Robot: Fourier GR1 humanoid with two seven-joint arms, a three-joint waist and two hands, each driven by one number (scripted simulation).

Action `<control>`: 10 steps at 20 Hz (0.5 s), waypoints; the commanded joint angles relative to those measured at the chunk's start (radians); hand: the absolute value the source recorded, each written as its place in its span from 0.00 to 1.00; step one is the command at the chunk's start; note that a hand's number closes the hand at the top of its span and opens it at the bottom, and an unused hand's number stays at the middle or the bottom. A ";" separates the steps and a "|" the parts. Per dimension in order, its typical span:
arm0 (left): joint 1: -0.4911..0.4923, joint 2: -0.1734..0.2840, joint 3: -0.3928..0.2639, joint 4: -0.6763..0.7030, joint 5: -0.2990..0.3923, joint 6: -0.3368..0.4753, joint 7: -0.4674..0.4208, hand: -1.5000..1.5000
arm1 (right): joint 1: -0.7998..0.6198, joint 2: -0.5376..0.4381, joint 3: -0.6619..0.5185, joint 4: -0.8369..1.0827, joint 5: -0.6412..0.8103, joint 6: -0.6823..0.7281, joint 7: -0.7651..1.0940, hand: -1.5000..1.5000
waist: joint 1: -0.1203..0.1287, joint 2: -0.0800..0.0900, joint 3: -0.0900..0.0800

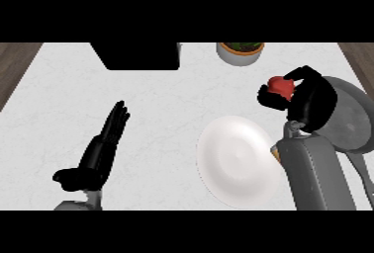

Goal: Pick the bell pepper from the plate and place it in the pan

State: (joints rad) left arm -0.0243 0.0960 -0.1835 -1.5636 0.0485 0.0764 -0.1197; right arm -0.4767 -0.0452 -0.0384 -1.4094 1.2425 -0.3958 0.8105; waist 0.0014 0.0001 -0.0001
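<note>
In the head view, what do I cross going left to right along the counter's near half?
Open black left hand → round white plate → black right hand curled round the red bell pepper → grey metal pan.

**Even, bright light over a pale counter**

Flat, diffuse light is falling across the white counter (168, 99), with no clear direction showing. The plate (237, 160) is glaring almost to pure white, its rim barely separating from the surface. Shadows are staying faint and soft. The black hands are reading as silhouettes, losing surface detail. Edges are looking slightly soft throughout.
</note>
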 commanded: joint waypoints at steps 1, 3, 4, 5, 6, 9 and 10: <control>0.007 -0.013 -0.012 0.001 -0.017 -0.002 -0.011 0.50 | 0.032 -0.082 -0.090 0.017 -0.065 -0.061 -0.063 1.00 | -0.001 0.000 0.000; -0.001 0.003 0.004 -0.045 -0.003 -0.009 0.039 0.50 | 0.076 -0.121 -0.108 0.046 -0.084 -0.120 -0.134 1.00 | 0.000 0.000 0.001; 0.002 -0.012 0.000 -0.014 -0.013 -0.001 0.006 0.50 | 0.039 -0.138 -0.142 0.140 -0.071 -0.165 -0.138 1.00 | 0.004 0.002 0.001; 0.067 0.026 0.003 -0.072 0.012 -0.041 0.010 0.50 | 0.036 -0.156 -0.158 0.195 -0.084 -0.218 -0.183 1.00 | 0.011 0.002 0.001; 0.023 0.003 0.006 -0.009 -0.007 -0.020 -0.020 0.50 | 0.058 -0.218 -0.175 0.155 -0.087 -0.181 -0.200 1.00 | 0.001 0.002 0.001; 0.026 -0.015 -0.022 -0.079 -0.020 0.004 0.052 0.50 | 0.043 -0.245 -0.216 0.286 -0.016 -0.304 -0.193 1.00 | 0.009 0.002 0.001; 0.026 0.018 0.017 -0.024 0.007 -0.041 0.003 0.50 | 0.018 -0.298 -0.237 0.310 -0.079 -0.292 -0.256 1.00 | 0.007 0.003 0.001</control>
State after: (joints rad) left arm -0.0137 0.0969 -0.1804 -1.5934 0.0458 0.0589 -0.0998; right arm -0.4495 -0.2448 -0.2122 -1.1827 1.1956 -0.6252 0.6306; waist 0.0081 0.0032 0.0008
